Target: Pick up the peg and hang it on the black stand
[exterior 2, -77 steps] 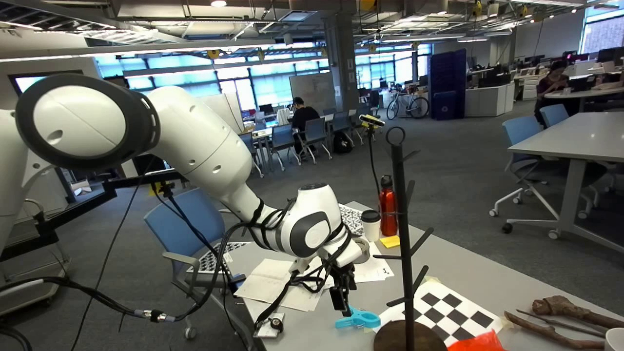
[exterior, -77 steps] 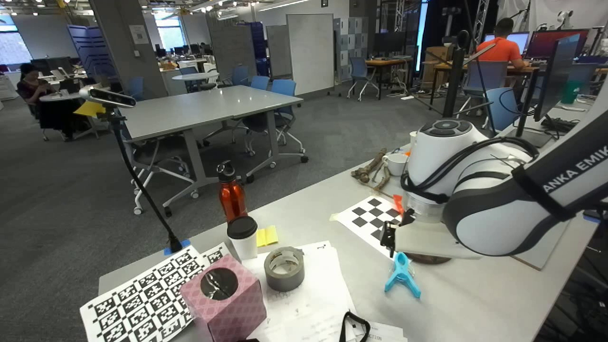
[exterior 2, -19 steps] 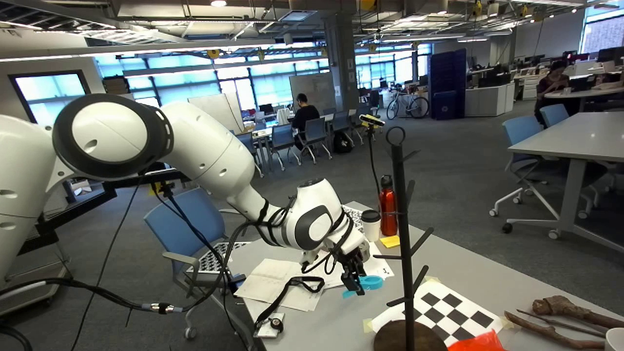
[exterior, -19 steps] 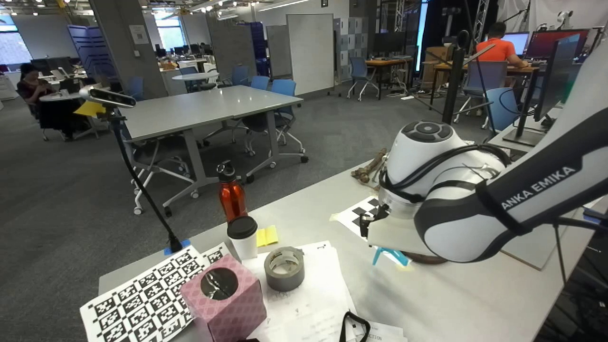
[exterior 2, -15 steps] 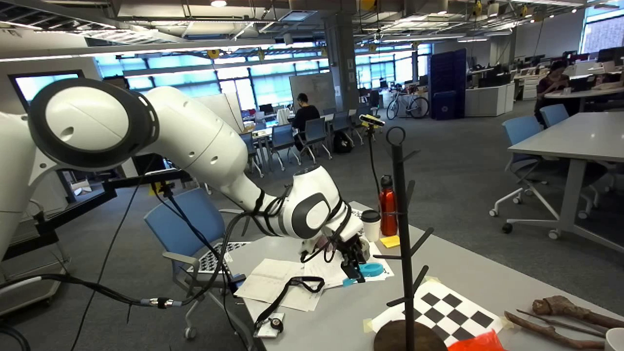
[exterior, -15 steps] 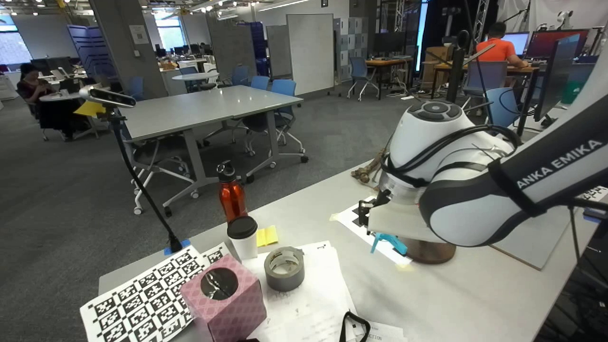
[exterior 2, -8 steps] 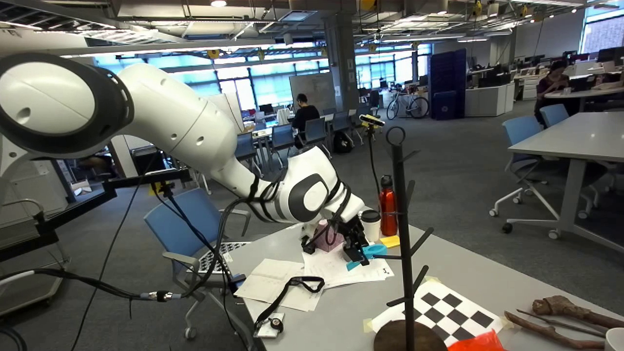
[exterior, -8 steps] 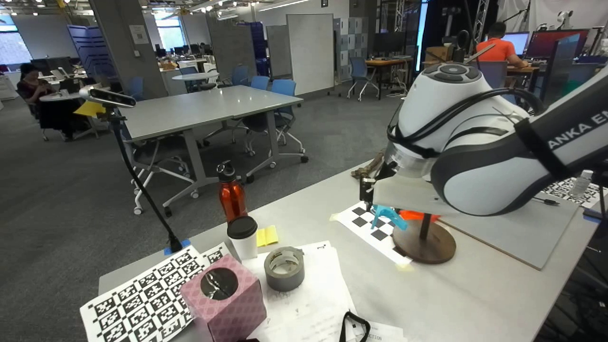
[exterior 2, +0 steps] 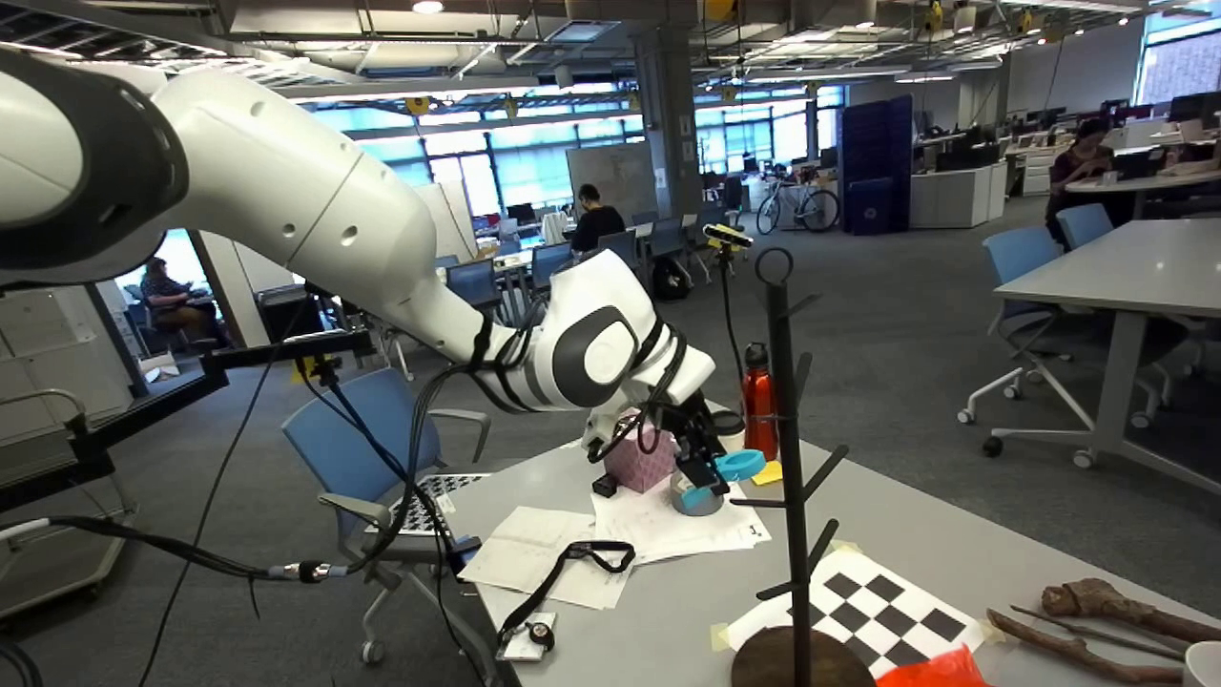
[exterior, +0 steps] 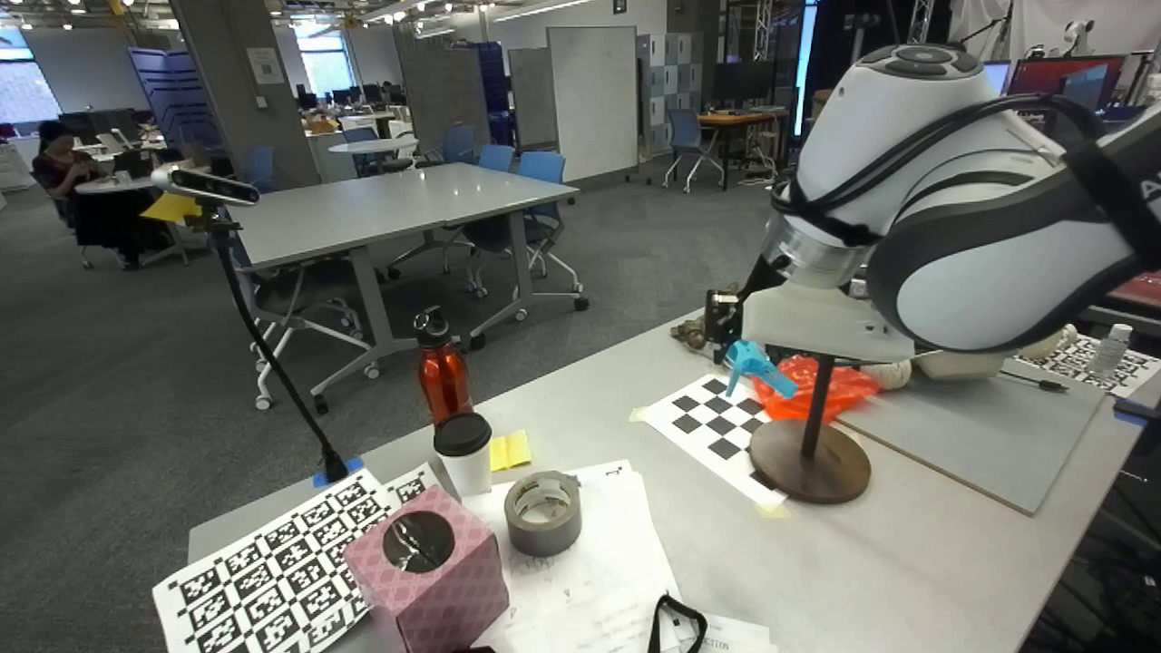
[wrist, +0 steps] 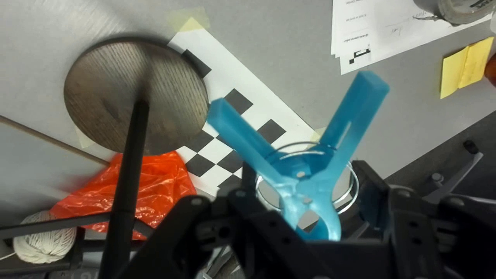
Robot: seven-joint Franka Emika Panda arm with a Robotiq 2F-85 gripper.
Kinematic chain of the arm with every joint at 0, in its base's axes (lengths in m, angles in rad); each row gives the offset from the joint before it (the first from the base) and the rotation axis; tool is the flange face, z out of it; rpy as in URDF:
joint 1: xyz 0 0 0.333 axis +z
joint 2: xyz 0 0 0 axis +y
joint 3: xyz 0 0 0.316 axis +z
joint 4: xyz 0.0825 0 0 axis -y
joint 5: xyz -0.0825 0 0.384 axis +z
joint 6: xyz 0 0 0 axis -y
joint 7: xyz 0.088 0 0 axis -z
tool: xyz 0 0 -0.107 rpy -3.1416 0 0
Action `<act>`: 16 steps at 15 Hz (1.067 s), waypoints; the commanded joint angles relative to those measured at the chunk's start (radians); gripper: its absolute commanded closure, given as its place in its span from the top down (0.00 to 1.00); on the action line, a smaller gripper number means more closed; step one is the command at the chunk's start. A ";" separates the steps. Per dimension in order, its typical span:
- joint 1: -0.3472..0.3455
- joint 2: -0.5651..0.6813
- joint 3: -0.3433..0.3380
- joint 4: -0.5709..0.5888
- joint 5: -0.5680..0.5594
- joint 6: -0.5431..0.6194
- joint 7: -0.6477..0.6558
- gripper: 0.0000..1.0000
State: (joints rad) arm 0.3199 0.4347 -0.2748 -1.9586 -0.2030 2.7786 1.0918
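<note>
Peg is clamped in the tool above the table; the arm shows "A".

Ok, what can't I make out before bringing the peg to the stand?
Top of the black stand: in an exterior view, hidden behind the arm; in the wrist view, cut off by the bottom edge.
Its base: in an exterior view, cut off by the bottom edge.
Middle of the peg: in an exterior view, hidden by the pincer.
</note>
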 commanded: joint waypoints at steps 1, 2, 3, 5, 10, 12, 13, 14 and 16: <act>-0.018 -0.095 0.009 -0.085 -0.046 0.007 -0.027 0.37; -0.023 -0.115 0.013 -0.101 -0.052 0.004 -0.033 0.37; -0.033 -0.138 0.025 -0.123 -0.050 -0.001 -0.049 0.37; -0.056 -0.185 0.051 -0.170 -0.038 -0.006 -0.092 0.37; -0.135 -0.296 0.129 -0.277 0.017 -0.016 -0.241 0.37; -0.166 -0.339 0.148 -0.309 0.030 -0.031 -0.306 0.37; -0.183 -0.357 0.160 -0.322 0.046 -0.043 -0.348 0.37; -0.168 -0.285 0.150 -0.267 0.002 -0.011 -0.260 0.62; -0.191 -0.317 0.165 -0.293 0.017 -0.019 -0.305 0.62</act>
State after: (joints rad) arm 0.1592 0.1175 -0.1396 -2.2528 -0.1817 2.7605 0.7853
